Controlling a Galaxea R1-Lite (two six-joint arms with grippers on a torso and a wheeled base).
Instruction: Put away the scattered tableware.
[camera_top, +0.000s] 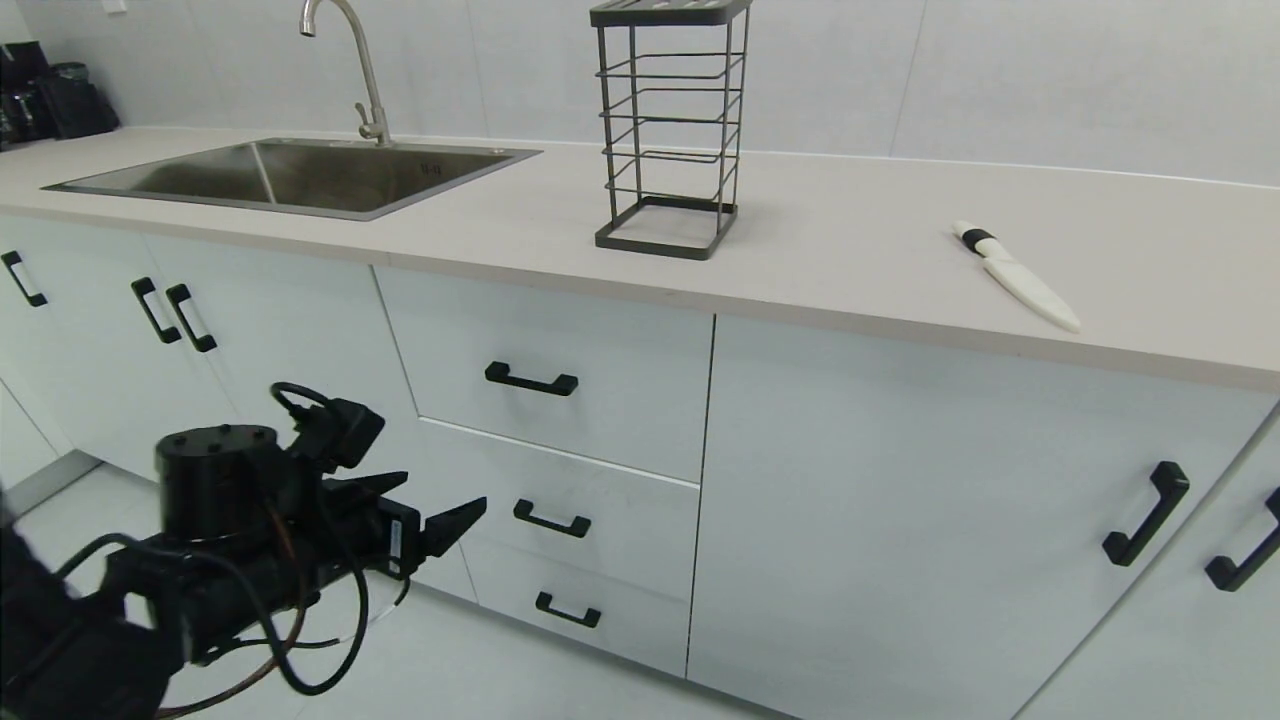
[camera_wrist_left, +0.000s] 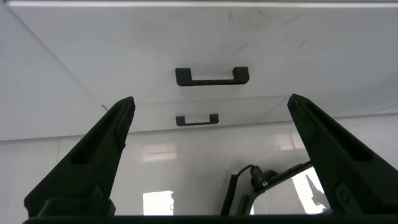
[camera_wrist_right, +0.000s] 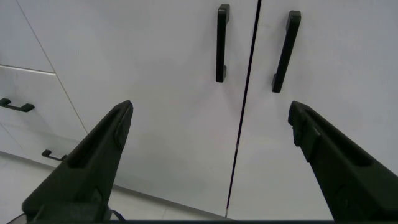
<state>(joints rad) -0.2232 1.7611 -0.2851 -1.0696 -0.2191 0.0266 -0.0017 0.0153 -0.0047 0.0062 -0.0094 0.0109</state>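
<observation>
On the countertop (camera_top: 850, 255) lay a white knife (camera_top: 1015, 277), well apart from the wire rack (camera_top: 668, 130); before the cabinet fronts (camera_top: 900, 480), the left gripper (camera_wrist_left: 211, 106) and right gripper (camera_wrist_right: 210, 106) gaped wide.

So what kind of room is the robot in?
Most likely a kitchen: there is a steel sink with a tap set in a long counter, a white knife lying on it, and drawers underneath.

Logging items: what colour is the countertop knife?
The knife is white with a black band; head view.
</observation>
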